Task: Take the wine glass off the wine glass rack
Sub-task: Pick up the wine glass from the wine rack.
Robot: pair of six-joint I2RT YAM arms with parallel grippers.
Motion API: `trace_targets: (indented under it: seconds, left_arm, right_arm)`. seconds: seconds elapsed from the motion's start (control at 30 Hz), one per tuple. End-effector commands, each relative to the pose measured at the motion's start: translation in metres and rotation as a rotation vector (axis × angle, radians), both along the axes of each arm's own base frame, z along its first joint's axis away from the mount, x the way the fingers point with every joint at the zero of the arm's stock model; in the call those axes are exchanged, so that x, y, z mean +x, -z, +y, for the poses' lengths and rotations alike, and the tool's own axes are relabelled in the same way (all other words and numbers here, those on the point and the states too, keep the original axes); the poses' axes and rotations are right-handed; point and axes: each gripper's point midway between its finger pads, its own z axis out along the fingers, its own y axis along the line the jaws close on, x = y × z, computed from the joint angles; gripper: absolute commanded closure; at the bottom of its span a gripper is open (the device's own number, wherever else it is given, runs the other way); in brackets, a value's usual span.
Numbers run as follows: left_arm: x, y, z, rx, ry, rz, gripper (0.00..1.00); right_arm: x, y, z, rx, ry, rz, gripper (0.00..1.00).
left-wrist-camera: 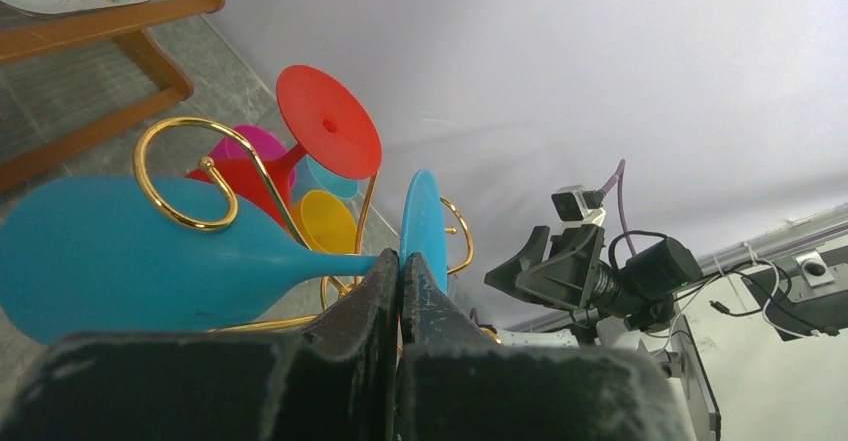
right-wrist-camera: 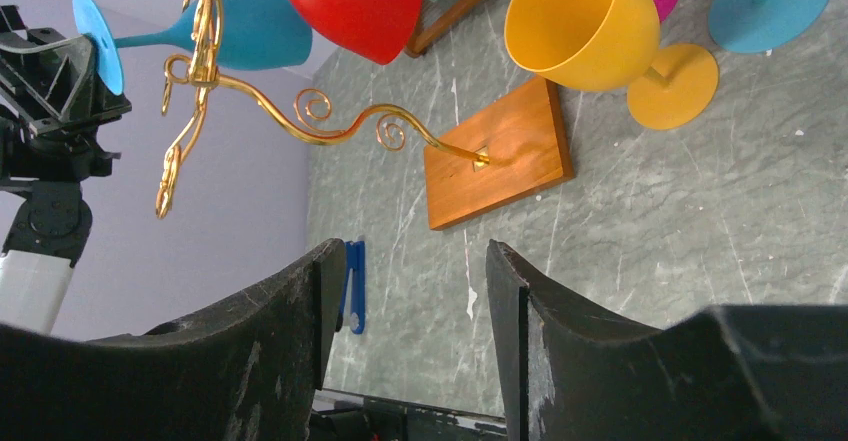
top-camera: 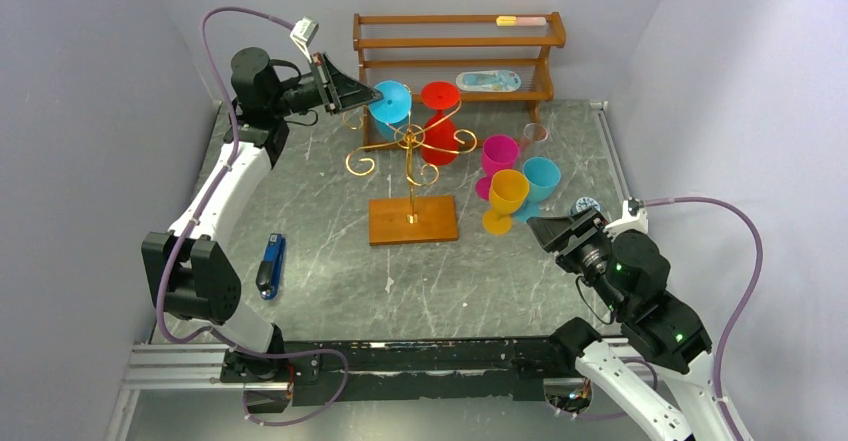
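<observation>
The wine glass rack [top-camera: 410, 146] is a gold pole with scroll arms on a rectangular wooden base [top-camera: 413, 219] at mid-table. A blue wine glass [top-camera: 390, 101] hangs upside down on its back left arm, and a red wine glass [top-camera: 438, 131] hangs beside it. My left gripper [top-camera: 350, 91] is shut on the rim of the blue glass's foot [left-wrist-camera: 423, 216]; the blue bowl [left-wrist-camera: 120, 251] lies to the left behind a gold scroll [left-wrist-camera: 190, 176]. My right gripper [top-camera: 545, 229] is open and empty [right-wrist-camera: 415, 261], right of the rack [right-wrist-camera: 300, 116].
A three-tier wooden shelf [top-camera: 455, 41] stands at the back. Pink [top-camera: 498, 153], yellow [top-camera: 507, 193] and teal [top-camera: 541, 176] glasses stand right of the rack, close to my right gripper. A blue clip-like object [top-camera: 271, 266] lies front left.
</observation>
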Motion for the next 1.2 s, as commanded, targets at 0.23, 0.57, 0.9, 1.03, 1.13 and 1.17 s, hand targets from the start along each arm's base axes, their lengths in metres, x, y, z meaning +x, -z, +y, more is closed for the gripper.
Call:
trace_targets:
  seconds: [0.23, 0.57, 0.9, 1.03, 1.13, 1.17]
  left_arm:
    - [0.000, -0.033, 0.023, -0.054, -0.073, -0.104, 0.95]
    - [0.007, -0.043, 0.037, -0.109, -0.143, -0.104, 0.95]
    - [0.023, -0.030, 0.058, -0.045, -0.321, -0.082, 0.95]
    - [0.028, -0.036, 0.074, -0.050, -0.411, -0.103, 0.95]
    - [0.030, -0.040, 0.090, -0.077, -0.473, -0.093, 0.95]
    - [0.031, -0.041, 0.095, -0.078, -0.494, -0.090, 0.95]
  right_arm:
    - [-0.003, 0.003, -0.010, -0.002, 0.046, 0.025, 0.42]
    - [-0.007, -0.004, -0.020, 0.013, 0.082, -0.011, 0.42]
    - [-0.008, -0.007, -0.015, 0.007, 0.050, -0.019, 0.42]
    - [-0.006, -0.005, -0.009, -0.004, 0.025, -0.010, 0.42]
    - [-0.003, -0.004, -0.004, -0.010, 0.007, -0.008, 0.42]
    - [-0.002, -0.004, -0.003, -0.013, 0.002, -0.008, 0.42]
